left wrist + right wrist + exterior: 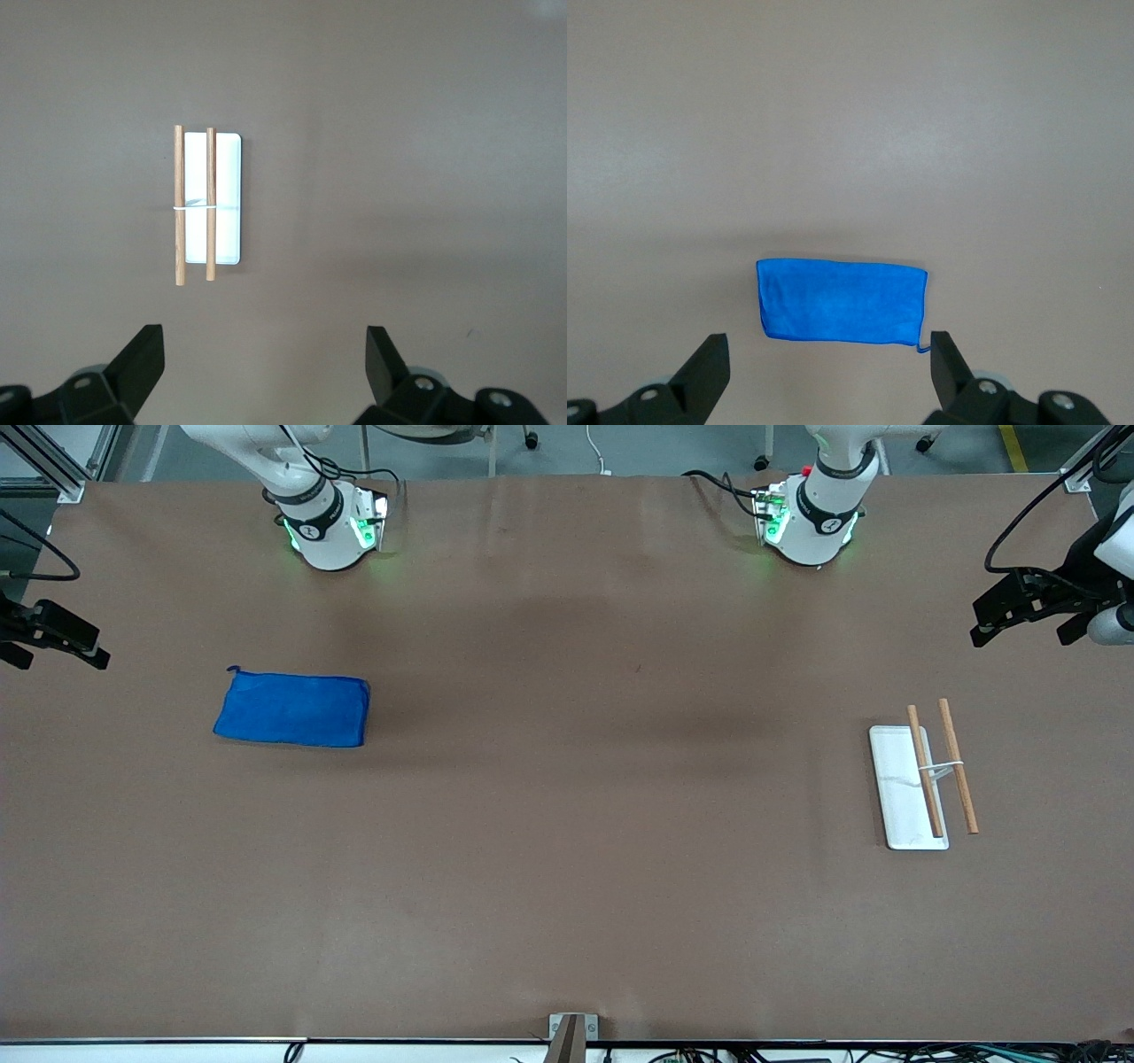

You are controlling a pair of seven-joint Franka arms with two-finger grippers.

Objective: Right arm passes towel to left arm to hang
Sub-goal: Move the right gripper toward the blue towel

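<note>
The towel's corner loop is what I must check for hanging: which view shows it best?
The right wrist view: the towel lies flat, its loop clear at one corner. The front view shows the loop smaller; the left wrist view shows no towel.

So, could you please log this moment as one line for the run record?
towel: flat on table, right arm's end | rack: left arm's end | right gripper: open, above towel | left gripper: open, above rack | handover: not started
</note>
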